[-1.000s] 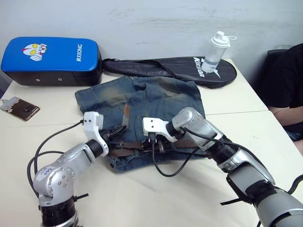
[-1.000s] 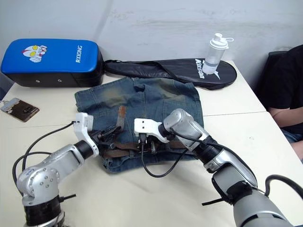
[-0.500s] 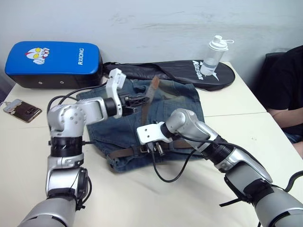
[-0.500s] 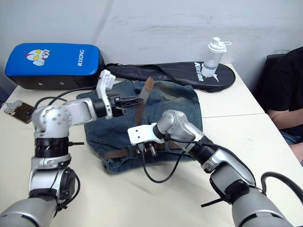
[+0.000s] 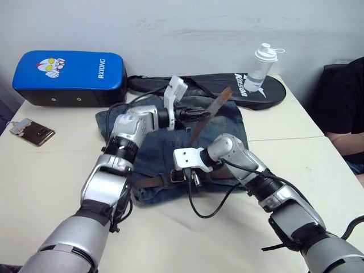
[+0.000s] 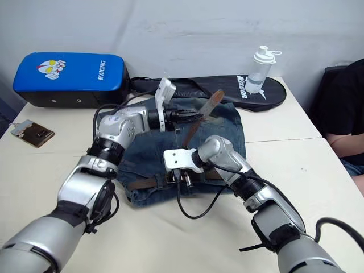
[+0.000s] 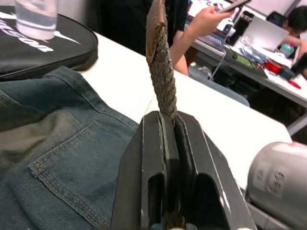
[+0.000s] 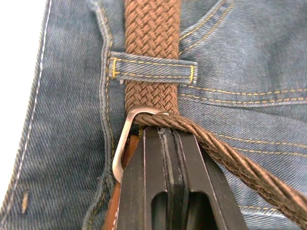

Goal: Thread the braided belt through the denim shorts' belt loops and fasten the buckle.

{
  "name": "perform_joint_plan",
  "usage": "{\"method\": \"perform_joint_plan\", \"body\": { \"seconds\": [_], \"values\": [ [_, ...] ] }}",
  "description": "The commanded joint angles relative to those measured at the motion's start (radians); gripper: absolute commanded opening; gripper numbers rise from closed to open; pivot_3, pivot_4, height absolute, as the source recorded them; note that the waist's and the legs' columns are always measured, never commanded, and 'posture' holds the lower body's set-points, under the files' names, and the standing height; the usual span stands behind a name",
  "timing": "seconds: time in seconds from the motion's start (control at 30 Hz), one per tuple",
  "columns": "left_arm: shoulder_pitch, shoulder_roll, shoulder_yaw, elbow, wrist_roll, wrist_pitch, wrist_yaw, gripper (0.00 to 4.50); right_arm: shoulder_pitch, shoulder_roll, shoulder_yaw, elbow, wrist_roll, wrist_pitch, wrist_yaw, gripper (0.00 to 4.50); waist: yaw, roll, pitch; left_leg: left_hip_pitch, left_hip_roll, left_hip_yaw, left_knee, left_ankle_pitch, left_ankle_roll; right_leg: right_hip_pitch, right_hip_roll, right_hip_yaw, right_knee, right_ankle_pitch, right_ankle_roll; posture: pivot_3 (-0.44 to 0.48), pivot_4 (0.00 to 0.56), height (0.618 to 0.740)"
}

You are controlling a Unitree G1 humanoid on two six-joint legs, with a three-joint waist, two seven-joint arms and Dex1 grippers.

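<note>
The denim shorts (image 5: pixel 154 147) lie flat mid-table, waistband toward me. The braided belt (image 5: pixel 214 107) runs along the waistband and under a belt loop (image 8: pixel 152 71). Its free end rises slanting above the shorts, pinched in my left gripper (image 5: pixel 198 115), which is shut on it; the left wrist view shows the strap's tip (image 7: pixel 156 21) standing up out of the closed fingers (image 7: pixel 144 158). At the waistband's middle my right gripper (image 5: pixel 193 177) is shut on the silver buckle (image 8: pixel 121 146), and the strap leaves the frame slanting away.
A blue pad (image 5: pixel 68 77) lies at the back left and a black racket bag (image 5: pixel 264 91) with a clear bottle (image 5: pixel 263 63) on it at the back. A phone (image 5: pixel 33 132) rests at the left edge. A person in black (image 5: pixel 344 108) sits at the right.
My left gripper has drawn the belt's free end from the waistband and swung it right, to over the middle of the shorts. The right gripper has stayed at the buckle.
</note>
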Motion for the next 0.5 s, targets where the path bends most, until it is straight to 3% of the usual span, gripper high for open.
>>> {"method": "perform_joint_plan", "body": {
  "seconds": [0.03,0.27,0.37,0.5],
  "values": [
    [0.113,0.002,0.057,-0.285,-0.050,0.082,0.092,0.00,0.135,-0.058,-0.006,-0.010,0.028,0.221,0.007,0.04,0.004,-0.001,0.001,-0.001,0.000,0.000,0.000,0.000,0.000,0.000,0.000,0.000,-0.001,0.000,0.000,0.000,0.150,0.740],
    [0.179,0.008,0.054,-0.387,-0.031,0.120,0.140,0.00,0.128,-0.103,-0.194,-0.127,0.170,0.430,-0.040,0.04,0.024,0.002,0.004,-0.007,-0.002,-0.001,0.001,-0.008,0.009,-0.001,-0.003,-0.001,-0.009,0.000,0.001,0.000,0.150,0.740],
    [0.190,0.012,0.036,-0.401,-0.021,0.119,0.139,0.00,0.090,-0.088,-0.326,-0.168,0.275,0.562,-0.085,0.04,0.034,0.003,0.008,-0.019,-0.002,0.000,0.004,-0.008,0.010,-0.013,-0.004,-0.001,-0.008,0.000,0.002,0.000,0.150,0.740],
    [0.199,0.023,0.021,-0.407,-0.007,0.111,0.129,0.00,0.065,-0.121,-0.435,-0.233,0.355,0.670,-0.134,0.04,0.031,0.003,0.027,-0.023,-0.003,0.000,0.005,-0.003,0.014,-0.017,-0.004,-0.001,-0.008,0.000,0.002,0.000,0.150,0.740]
  ]
}}
